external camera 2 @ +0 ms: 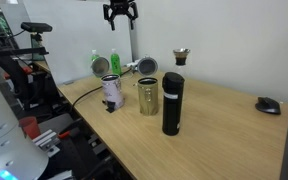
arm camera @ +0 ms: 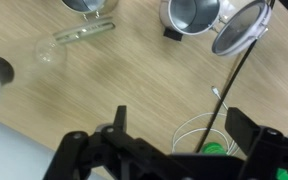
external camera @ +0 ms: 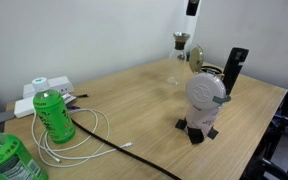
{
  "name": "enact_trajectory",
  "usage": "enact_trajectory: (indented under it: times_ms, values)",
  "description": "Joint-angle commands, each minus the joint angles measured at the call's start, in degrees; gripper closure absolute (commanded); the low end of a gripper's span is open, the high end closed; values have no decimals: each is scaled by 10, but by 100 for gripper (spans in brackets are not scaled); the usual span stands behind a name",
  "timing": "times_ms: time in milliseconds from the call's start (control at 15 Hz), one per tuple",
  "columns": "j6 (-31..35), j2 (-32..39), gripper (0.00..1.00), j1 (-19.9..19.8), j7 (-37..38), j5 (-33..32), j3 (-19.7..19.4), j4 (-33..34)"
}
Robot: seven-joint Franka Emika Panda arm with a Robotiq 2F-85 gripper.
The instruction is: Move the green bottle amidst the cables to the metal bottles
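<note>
The green bottle [external camera: 52, 112] stands upright on the wooden table, inside loose loops of the white cord [external camera: 79, 140]. The black cord [external camera: 119, 152] runs past it. In the wrist view its green body [arm camera: 216, 148] shows between my fingers, far below, with the white loops [arm camera: 189, 128] and black cord [arm camera: 234, 80] beside it. The metal bottles [external camera: 189, 52] cluster at the far end of the table; a brass one [external camera 2: 147, 95] shows in an exterior view, and silvery insides [arm camera: 189, 12] in the wrist view. My gripper [external camera 2: 120, 14] is open and empty, high above the table.
A rounded pale pink canister with black tape at its base stands near the metal bottles, with a tall black flask [external camera 2: 172, 102] close by. A white power strip [external camera: 39, 95] and a bigger green bottle [external camera: 9, 160] sit near the cables. A clear glass object [arm camera: 54, 45] stands on the table.
</note>
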Motion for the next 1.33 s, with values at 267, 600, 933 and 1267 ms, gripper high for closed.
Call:
enact_trajectory:
  times_ms: [267,600,933,1267]
  values:
    - [38,62,0,9,18,1,42,44]
    - [39,66,0,7,18,1,42,51]
    - [84,90,0,18,40,-4,56,63]
    - [113,157,0,35,34,-17,87,137]
